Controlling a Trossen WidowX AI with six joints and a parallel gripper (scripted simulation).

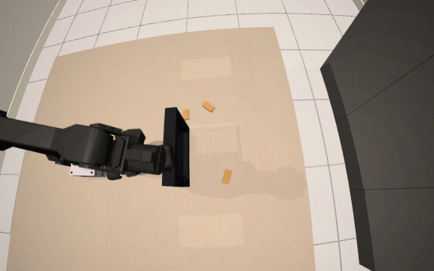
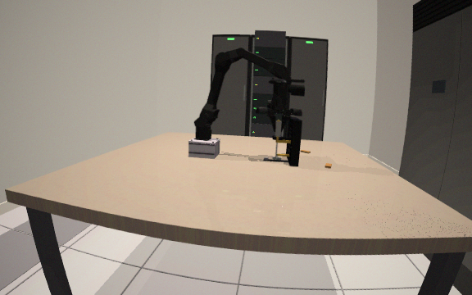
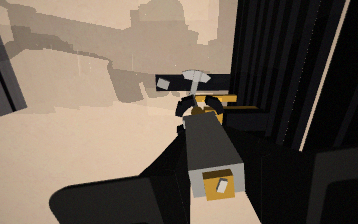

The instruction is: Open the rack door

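Observation:
The rack's black frame and door (image 2: 295,141) stand upright on the table (image 1: 108,226) (image 2: 179,184); the door looks closed against the frame, though the arm covers part of it. The upright handle (image 2: 277,141) (image 3: 207,132) is grey, with yellow brackets (image 2: 283,141) (image 3: 215,98) joining it to the door side. My gripper (image 2: 278,116) (image 3: 203,134) points down over the handle, its dark fingers close against both sides of the handle's upper part. It looks shut on it. The fingers are hidden in the overhead view, and the handle's exact turn is hard to tell.
Orange blocks (image 1: 185,114) (image 1: 208,106) (image 1: 227,176) (image 2: 329,165) lie on the table beyond the rack. A light box (image 1: 82,170) (image 2: 204,148) sits by the arm's base. Dark cabinets (image 1: 405,132) (image 2: 437,123) stand off the table.

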